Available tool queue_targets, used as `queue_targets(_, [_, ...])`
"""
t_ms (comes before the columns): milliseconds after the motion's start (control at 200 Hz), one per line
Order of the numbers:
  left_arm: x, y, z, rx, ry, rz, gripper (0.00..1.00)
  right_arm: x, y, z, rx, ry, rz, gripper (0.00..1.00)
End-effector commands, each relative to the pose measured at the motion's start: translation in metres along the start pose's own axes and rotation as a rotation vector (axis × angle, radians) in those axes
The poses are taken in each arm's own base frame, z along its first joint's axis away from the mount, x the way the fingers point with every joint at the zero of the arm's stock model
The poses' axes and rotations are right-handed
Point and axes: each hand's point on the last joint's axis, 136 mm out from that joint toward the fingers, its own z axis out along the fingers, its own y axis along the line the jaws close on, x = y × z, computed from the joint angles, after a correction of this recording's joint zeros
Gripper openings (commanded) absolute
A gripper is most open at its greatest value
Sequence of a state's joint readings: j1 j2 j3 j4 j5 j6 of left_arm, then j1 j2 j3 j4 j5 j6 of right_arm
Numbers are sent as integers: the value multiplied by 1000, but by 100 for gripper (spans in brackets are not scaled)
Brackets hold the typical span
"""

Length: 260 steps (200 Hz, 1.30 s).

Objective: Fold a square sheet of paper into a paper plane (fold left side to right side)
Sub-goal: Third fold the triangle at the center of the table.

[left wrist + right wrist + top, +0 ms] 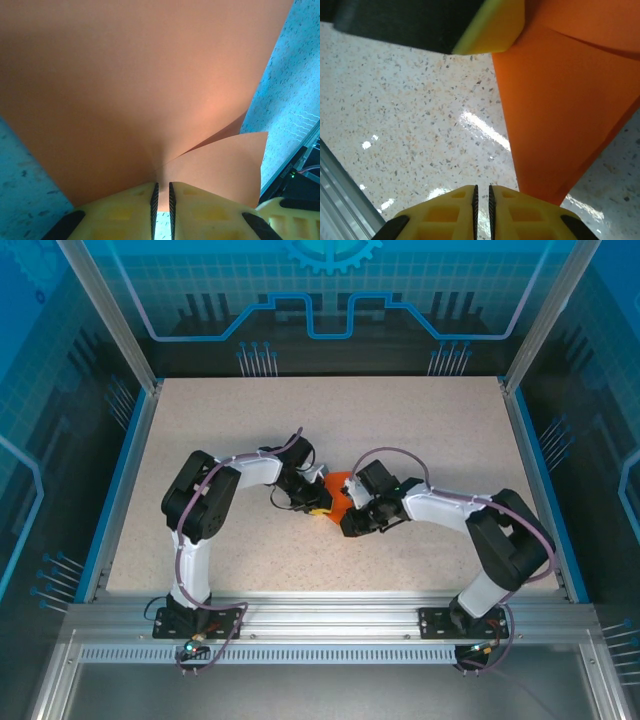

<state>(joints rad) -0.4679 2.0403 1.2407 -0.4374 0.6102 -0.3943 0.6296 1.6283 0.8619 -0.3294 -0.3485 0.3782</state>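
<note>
The square sheet of paper [338,488] is bright orange and partly folded, raised between the two grippers at the middle of the table. In the left wrist view the sheet of paper [140,85] spreads wide, with a second flap at the lower right. My left gripper [162,184] is shut on its edge, the paper running into the narrow slit between the pads. My right gripper [482,187] stands just right of the sheet of paper [560,115], its pads nearly together with bare table behind them. From above, the left gripper [316,504] and right gripper [354,516] flank the paper.
The speckled table [420,430] has free room all round the arms. Blue rails edge it left and right, and an aluminium frame [330,615] runs along the near edge. A yellow finger of the left gripper [492,30] hangs close above in the right wrist view.
</note>
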Motion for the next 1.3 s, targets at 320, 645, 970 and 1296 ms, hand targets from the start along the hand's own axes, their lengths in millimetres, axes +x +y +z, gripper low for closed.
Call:
queue_targets(320, [7, 26, 10, -88, 34, -52, 18, -3, -13, 10, 83, 48, 18, 15])
queue_targets(645, [7, 26, 10, -90, 36, -50, 18, 3, -21, 15, 119, 80, 29, 15])
queue_targets(970, [8, 27, 10, -93, 39, -52, 18, 11, -29, 20, 143, 112, 49, 15])
queue_targets(1296, [0, 10, -6, -79, -12, -5, 22, 30, -45, 24, 169, 173, 130, 8])
